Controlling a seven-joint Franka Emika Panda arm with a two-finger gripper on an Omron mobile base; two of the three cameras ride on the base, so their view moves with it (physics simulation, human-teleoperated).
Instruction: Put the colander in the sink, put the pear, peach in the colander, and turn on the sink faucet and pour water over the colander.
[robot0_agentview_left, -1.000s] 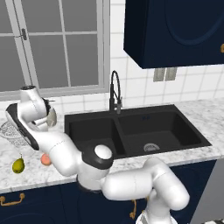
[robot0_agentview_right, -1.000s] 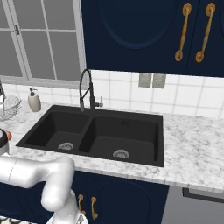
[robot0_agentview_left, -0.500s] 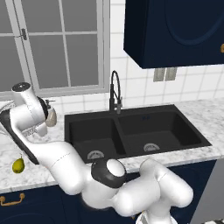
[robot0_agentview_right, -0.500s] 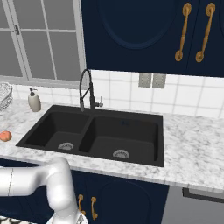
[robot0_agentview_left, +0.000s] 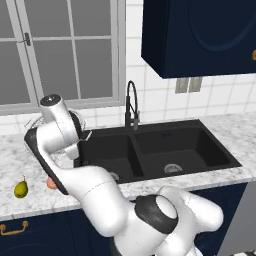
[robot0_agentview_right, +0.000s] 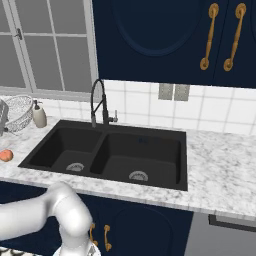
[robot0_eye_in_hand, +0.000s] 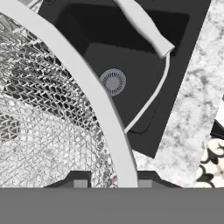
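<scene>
A: Where is the colander (robot0_eye_in_hand: 52, 113) seen?

B: It is held raised at the left end of the sink (robot0_agentview_left: 165, 150), above the counter (robot0_agentview_right: 220, 170). In the hand view its white rim (robot0_eye_in_hand: 98, 100) is clamped between the fingers of the gripper (robot0_eye_in_hand: 111, 181), with the left basin's drain (robot0_eye_in_hand: 113, 81) visible beyond it.

A: And the fruit?

B: The pear (robot0_agentview_left: 20, 188) is found on the counter left of the sink, with the peach (robot0_agentview_right: 5, 155) close beside it. The sink faucet (robot0_agentview_right: 98, 102) is seen behind the basins, with a soap bottle (robot0_agentview_right: 39, 115) near the colander
</scene>
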